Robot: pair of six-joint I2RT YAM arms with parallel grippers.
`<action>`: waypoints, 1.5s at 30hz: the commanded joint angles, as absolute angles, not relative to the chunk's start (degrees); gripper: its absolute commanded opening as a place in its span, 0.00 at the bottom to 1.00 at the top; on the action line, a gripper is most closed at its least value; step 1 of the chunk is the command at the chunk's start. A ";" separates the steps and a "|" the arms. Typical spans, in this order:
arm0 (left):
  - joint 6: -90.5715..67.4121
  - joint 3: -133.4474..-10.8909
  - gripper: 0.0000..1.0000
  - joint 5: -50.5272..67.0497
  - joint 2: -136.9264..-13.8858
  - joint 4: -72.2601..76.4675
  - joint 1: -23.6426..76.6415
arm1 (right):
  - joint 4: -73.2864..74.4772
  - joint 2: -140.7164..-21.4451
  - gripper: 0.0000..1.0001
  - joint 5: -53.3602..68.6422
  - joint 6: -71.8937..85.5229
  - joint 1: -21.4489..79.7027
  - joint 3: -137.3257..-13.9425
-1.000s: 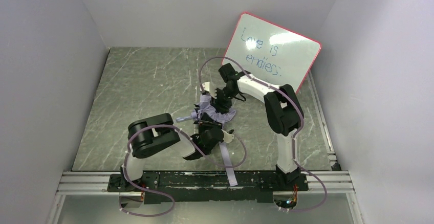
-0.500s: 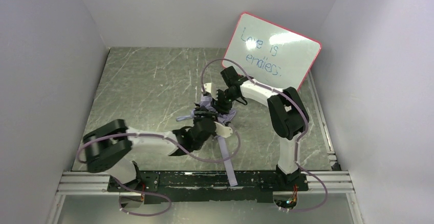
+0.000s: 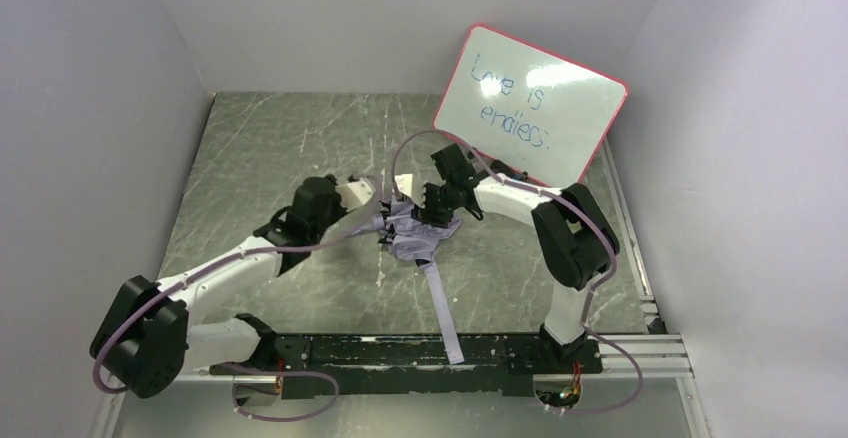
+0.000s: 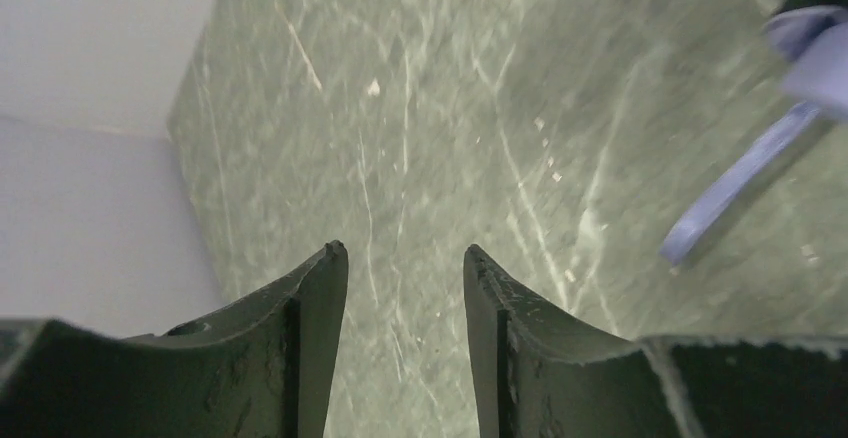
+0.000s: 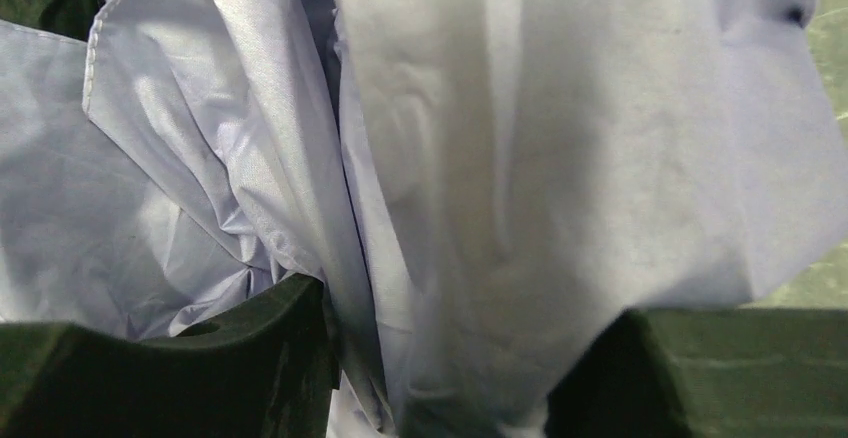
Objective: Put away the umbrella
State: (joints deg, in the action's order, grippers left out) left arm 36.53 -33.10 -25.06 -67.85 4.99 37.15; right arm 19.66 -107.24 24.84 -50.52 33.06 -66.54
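Tilted whiteboard (image 3: 530, 103) nr umbrella (image 3: 415, 234), far side

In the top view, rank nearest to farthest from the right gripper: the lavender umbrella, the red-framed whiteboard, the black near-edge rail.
1. Pale lavender fabric umbrella, gripped by the right gripper, in the middle.
2. Red-framed white whiteboard, behind it, at the back.
3. Black metal rail, along the near edge.

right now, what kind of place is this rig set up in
Probably a robot lab test cell, not a home: plain white walls box in a green marbled table, an aluminium rail runs along its near edge, and a handwritten whiteboard leans at the back.
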 commanded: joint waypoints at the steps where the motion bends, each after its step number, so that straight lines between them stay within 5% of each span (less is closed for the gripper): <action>1: 31.10 -38.32 0.50 -7.93 -67.84 -5.26 27.85 | 11.93 -109.31 0.15 6.29 -54.65 35.06 -55.21; 8: 31.61 -53.42 0.49 7.32 -75.20 -17.95 24.17 | -10.62 -102.98 0.14 -2.42 -63.02 40.31 -39.18; 18: 31.23 -72.62 0.68 26.56 -87.84 -29.63 24.25 | -30.26 -99.62 0.13 -11.33 -67.22 46.23 -25.96; 28: 30.79 -82.28 0.92 29.35 -99.52 -33.88 30.84 | -35.21 -101.35 0.12 -15.82 -67.18 51.85 -22.25; 45: 42.01 -85.50 0.97 37.08 -112.34 -44.05 33.25 | -34.90 -102.79 0.12 -16.61 -67.67 52.45 -22.65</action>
State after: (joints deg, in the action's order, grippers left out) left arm 36.75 -87.39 33.52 -111.92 -39.81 32.38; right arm -46.65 -98.91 -15.75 -68.93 52.69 -25.71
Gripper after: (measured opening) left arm 0.967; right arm 0.390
